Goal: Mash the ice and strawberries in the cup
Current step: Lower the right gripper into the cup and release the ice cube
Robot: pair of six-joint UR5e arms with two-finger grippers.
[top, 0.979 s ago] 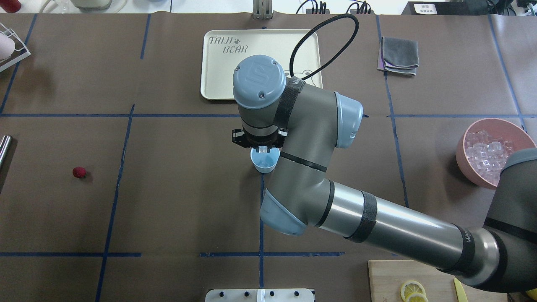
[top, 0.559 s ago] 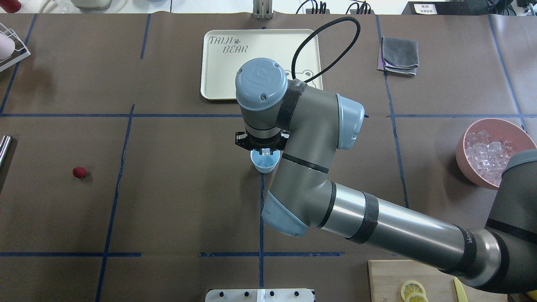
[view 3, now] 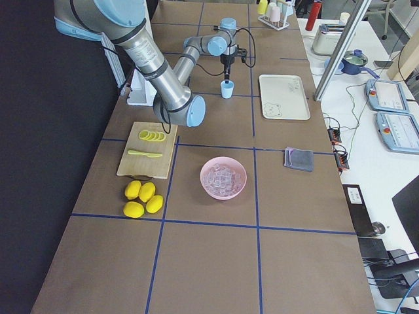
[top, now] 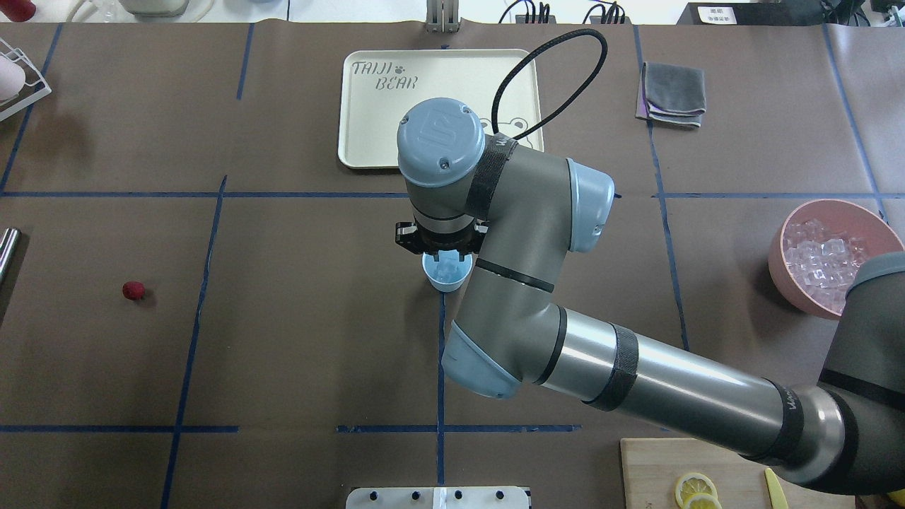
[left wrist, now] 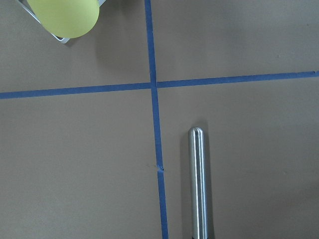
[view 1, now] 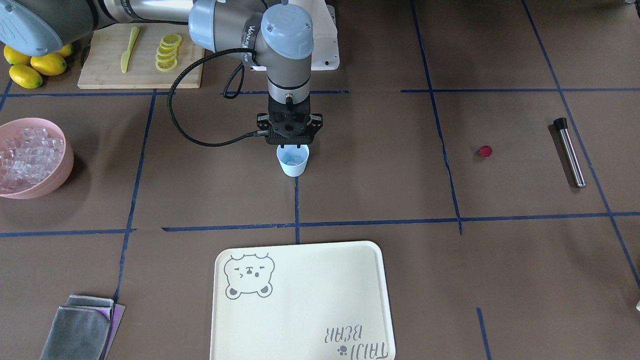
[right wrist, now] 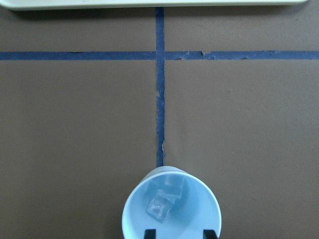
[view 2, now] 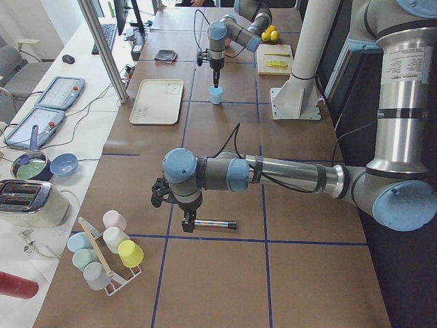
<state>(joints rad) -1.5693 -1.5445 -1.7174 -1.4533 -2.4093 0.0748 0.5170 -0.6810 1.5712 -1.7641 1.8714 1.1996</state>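
Centre of the front-facing frame: right gripper point(view 1: 292, 144) hangs vertically over the cup point(view 1: 293, 162). In the right wrist view, two dark fingertips point(right wrist: 149, 232) show at the bottom edge, over the cup's near rim. They stand apart by a little more than half the mouth's width with nothing between them, so the jaws are moderately parted.

The cup stands upright on the brown mat point(view 1: 375, 150), at the end of a blue tape line point(right wrist: 159, 99). A couple of clear cubes of ice point(right wrist: 162, 201) lie on the cup's bottom. More is heaped in the pink bowl point(view 1: 64, 170) at the left edge of the front-facing frame, well apart from the cup.

The strawberry point(view 1: 485, 151) lies on the mat in the right part of that frame, well apart from the cup. A metal rod point(view 1: 570, 152) lies further right.

Room: mat and tape lines surround the cup on all sides. The near edge of the tray point(view 1: 300, 300) is well below the cup in the frame, with a tape cross-line between them. A black cable point(view 1: 172, 110) loops left of the wrist.

The left gripper point(view 2: 186, 220) shows only in the exterior left view, lower centre, just beside the rod's end. I cannot tell its jaw state.
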